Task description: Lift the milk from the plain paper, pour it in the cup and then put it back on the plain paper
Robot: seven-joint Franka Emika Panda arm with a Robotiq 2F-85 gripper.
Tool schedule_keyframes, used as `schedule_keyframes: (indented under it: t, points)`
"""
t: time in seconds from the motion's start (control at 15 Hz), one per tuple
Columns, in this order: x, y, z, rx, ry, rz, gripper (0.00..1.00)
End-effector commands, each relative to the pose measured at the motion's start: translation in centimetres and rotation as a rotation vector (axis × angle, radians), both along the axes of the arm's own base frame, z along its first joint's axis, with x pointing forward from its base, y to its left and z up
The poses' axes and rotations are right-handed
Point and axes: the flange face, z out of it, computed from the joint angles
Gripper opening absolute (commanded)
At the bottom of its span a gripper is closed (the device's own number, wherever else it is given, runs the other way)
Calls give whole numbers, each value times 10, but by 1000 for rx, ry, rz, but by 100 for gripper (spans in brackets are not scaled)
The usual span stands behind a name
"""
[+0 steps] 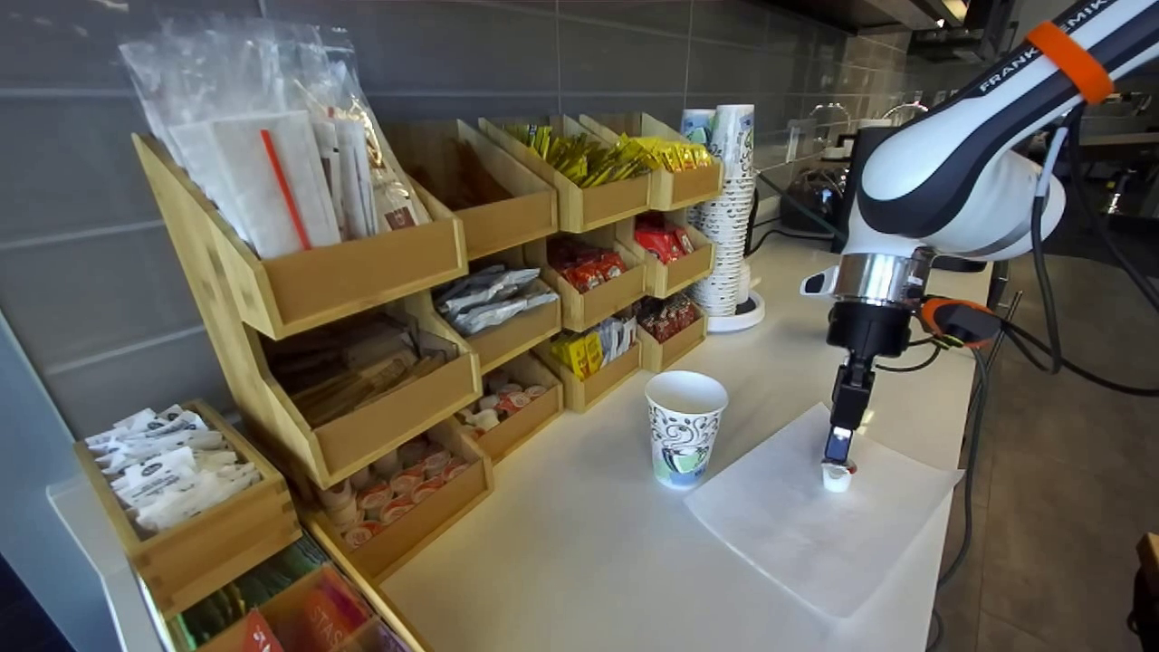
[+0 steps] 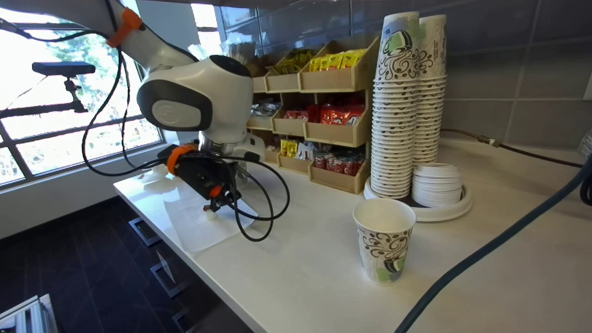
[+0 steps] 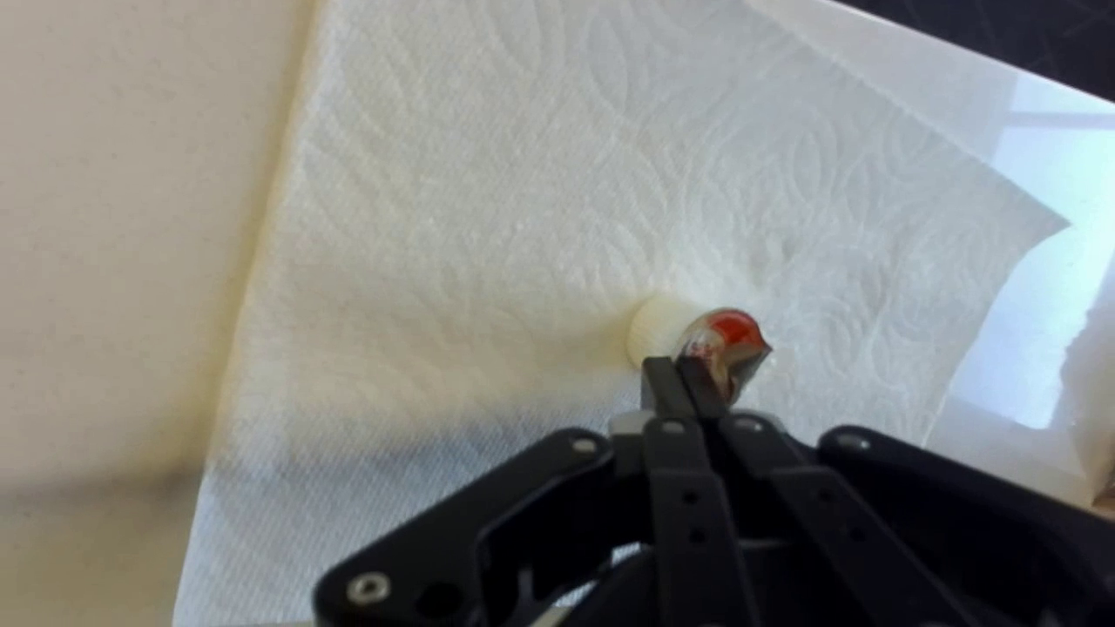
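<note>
Arm reads "FRANK… EMIK"; red packet "STAS". Tool narrow at milk; gripping it by the lid.

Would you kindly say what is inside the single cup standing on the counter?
Inside the cup, both exterior views show only its white upper wall. Its near side hides the bottom, so I cannot tell whether it holds anything.

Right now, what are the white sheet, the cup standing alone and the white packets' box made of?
The white sheet looks like matte paper towel: curvy lines are pressed in. The cup is probably smooth paper, maybe coated: thin rim, printed swirls. The box looks like satiny wood, perhaps bamboo: corners seem interlocked.
</note>
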Motion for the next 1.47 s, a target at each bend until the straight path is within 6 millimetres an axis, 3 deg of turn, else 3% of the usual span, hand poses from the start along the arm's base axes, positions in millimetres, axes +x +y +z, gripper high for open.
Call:
schedule_keyframes:
  t: [0.0,0.73,1.07,1.13,1.4]
  points:
    - [4,-1,-3,33,-3,-2,0]
    - [0,-1,28,171,-17,17,0]
    - [-1,4,62,189,-50,28,0]
    - [3,-1,43,157,-25,30,2]
    - [2,1,59,165,-48,41,2]
